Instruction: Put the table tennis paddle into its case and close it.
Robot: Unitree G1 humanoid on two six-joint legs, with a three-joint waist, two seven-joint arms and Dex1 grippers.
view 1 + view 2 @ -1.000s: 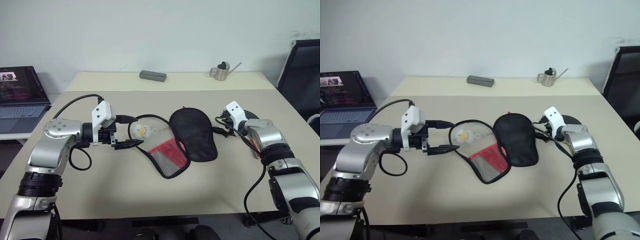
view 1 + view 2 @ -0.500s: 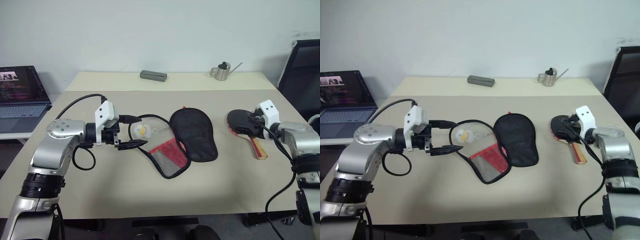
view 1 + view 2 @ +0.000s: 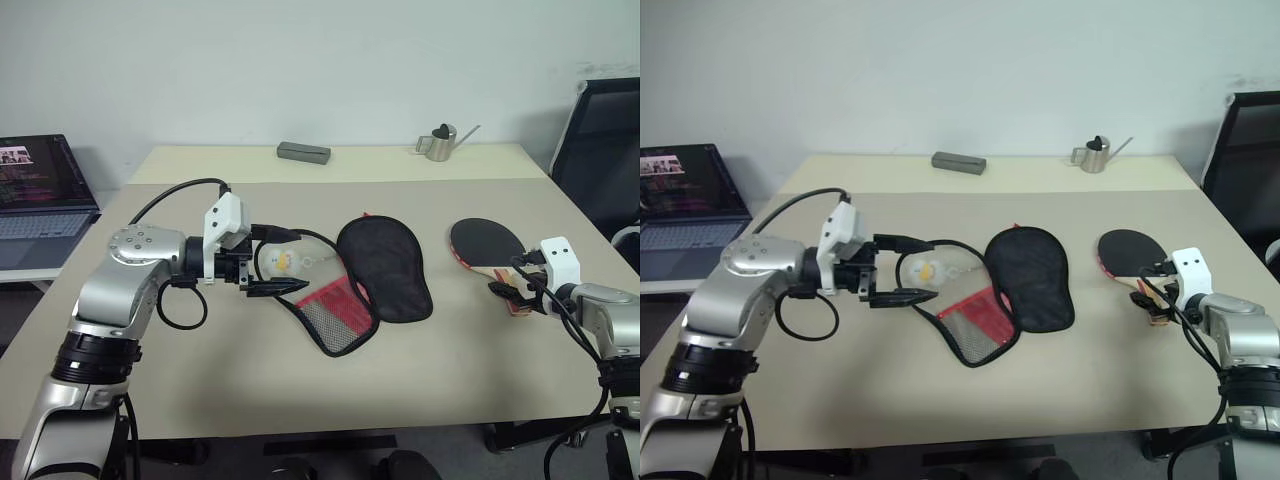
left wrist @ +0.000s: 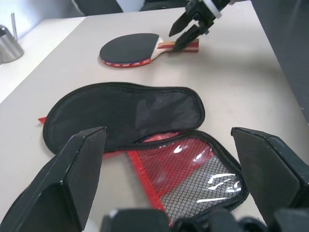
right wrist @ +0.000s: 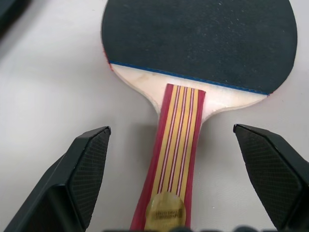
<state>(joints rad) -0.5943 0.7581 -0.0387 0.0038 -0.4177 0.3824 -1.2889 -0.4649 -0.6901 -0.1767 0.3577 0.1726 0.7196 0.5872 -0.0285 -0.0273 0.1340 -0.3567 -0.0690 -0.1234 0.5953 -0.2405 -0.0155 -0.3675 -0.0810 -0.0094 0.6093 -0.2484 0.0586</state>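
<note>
The table tennis paddle lies flat near the table's right edge, handle toward the front. The right gripper hangs over the handle, fingers spread wide, empty. The case lies unzipped mid-table. The left gripper hovers at its left side, wide open, holding nothing.
</note>
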